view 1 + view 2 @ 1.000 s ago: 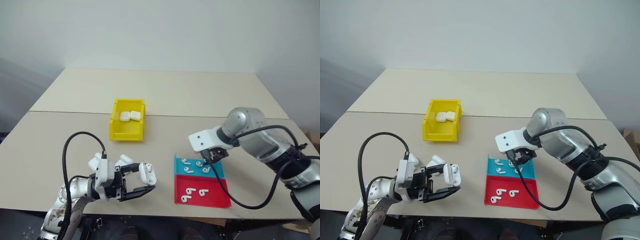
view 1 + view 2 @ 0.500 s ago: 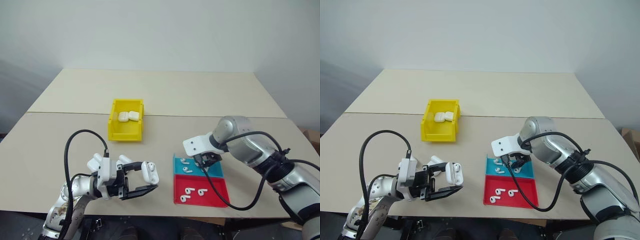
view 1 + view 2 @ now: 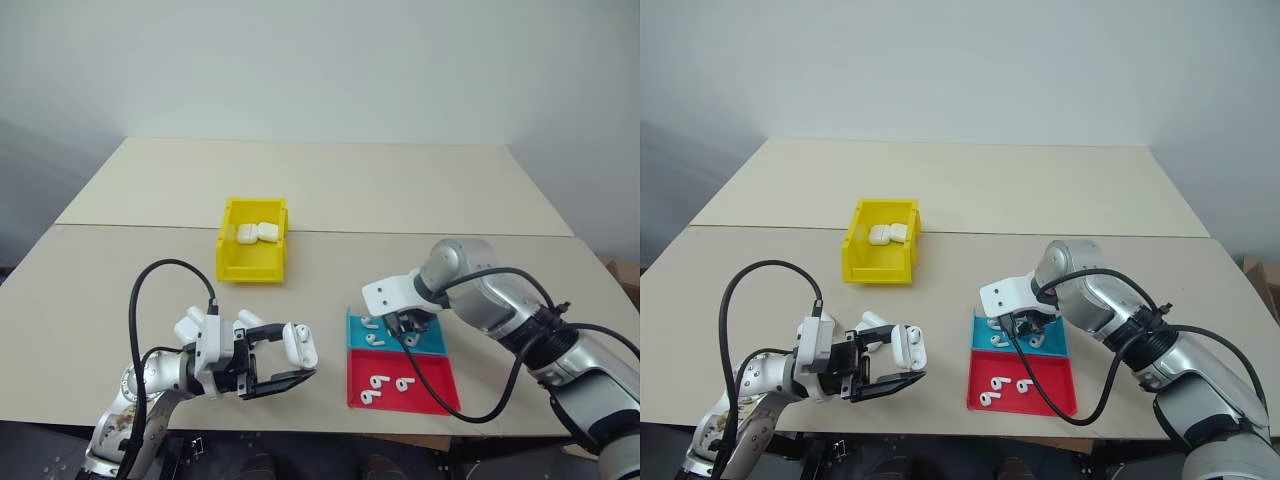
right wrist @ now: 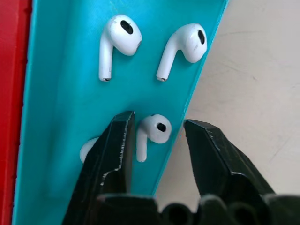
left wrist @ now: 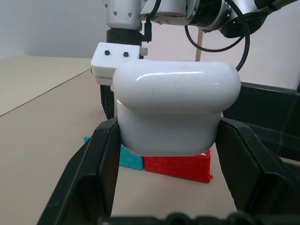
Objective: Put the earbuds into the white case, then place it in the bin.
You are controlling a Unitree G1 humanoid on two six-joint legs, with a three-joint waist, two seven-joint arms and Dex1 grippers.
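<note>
Beige bench (image 3: 400, 200): left gripper (image 3: 285, 365) clamps white case (image 3: 298, 345); right gripper (image 4: 157, 136) fingers part-open straddling an earbud (image 4: 151, 133) in blue tray (image 4: 61, 93). You're mid-pick; close next.

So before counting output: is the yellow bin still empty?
No. The yellow bin holds two white cases side by side.

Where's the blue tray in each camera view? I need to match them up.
Left eye: blue tray right of centre, under the right end effector.
Right eye: near centre, under that end effector.
Left wrist: beyond the held case, its edge showing.
Right wrist: directly beneath the end effector, earbuds on it.
Landmark: the red tray adjoining it.
</note>
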